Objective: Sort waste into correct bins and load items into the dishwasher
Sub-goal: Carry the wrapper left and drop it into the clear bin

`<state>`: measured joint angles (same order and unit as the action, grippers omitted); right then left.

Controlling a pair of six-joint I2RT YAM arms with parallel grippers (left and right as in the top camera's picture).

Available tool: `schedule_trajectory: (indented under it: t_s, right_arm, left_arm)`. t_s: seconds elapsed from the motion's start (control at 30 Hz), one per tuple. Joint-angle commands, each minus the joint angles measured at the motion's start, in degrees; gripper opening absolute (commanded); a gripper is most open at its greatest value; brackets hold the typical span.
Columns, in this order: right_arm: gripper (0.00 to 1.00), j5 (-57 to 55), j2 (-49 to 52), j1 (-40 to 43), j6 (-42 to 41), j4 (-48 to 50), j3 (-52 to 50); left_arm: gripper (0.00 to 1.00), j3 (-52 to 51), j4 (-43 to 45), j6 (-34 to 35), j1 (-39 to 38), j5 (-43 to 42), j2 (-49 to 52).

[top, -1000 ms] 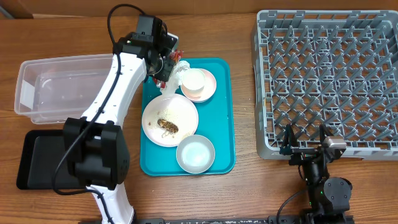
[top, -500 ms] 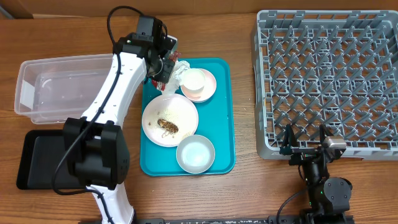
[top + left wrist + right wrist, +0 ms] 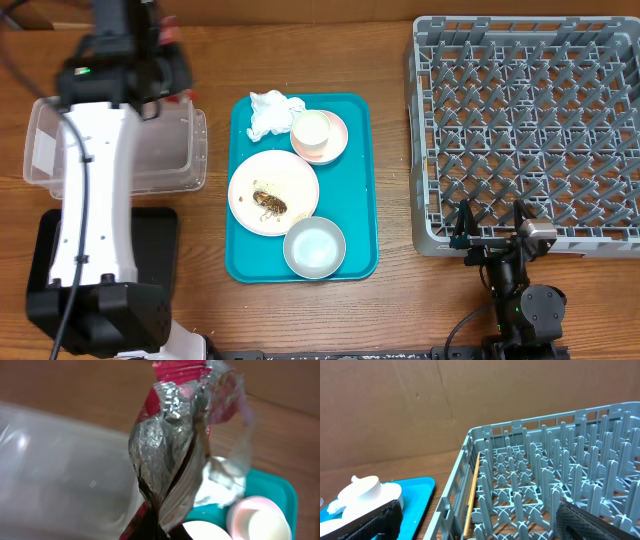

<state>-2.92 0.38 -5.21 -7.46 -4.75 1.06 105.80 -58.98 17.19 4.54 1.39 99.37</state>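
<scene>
Grey dish rack (image 3: 525, 130) fills the right side of the table, its pegs upright and nothing standing among them. Left of it, well apart, lies the teal serving tray (image 3: 358, 215), and left of that the clear plastic tub (image 3: 198, 150), with the shallow black tray (image 3: 165, 235) just in front of the tub. The white left arm reaches over both bins, hiding much of them.

On the teal tray, the round white plate (image 3: 295, 175) sits at the middle left, carrying brown food scraps (image 3: 268, 203) and a scatter of white crumbs. The pale bowl (image 3: 314, 247) stands at the near edge, just beside the plate. At the far edge the small white cup (image 3: 311, 130) stands on the pink saucer (image 3: 339, 135), with the crumpled white napkin (image 3: 270, 112) just beside them in the far left corner.

The left gripper (image 3: 170, 78) hangs over the tub's end nearest the teal tray, its jaws clamped on the red-and-white wrapper (image 3: 170, 460), whose torn silver inside faces the wrist camera. The right gripper (image 3: 491, 228) rests at the rack's near edge, jaws spread wide and holding nothing.
</scene>
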Motion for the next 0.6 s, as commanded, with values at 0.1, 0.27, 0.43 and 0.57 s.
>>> schedule_trajectory:
  t_s: [0.1,0.27,0.43,0.57]
  right_arm:
    - [1.0,0.26,-0.22,0.42,0.39,0.15,-0.59]
    - [1.0,0.26,-0.22,0.42,0.39,0.15,-0.59]
    - [1.0,0.26,-0.22,0.42,0.42,0.15,-0.59]
    - [1.0,0.26,-0.22,0.42,0.39,0.15,-0.59]
  left_arm:
    - [0.06,-1.77,-5.07,18.49,8.76,0.68,2.54]
    - [0.91,-2.05,-6.16,23.78,12.44,-1.11,5.97]
    - [0.96,-2.05,-5.07,23.74,13.11,-1.46,7.8]
    - [0.97,-2.01,-3.89,19.47,13.05,-10.43,6.71]
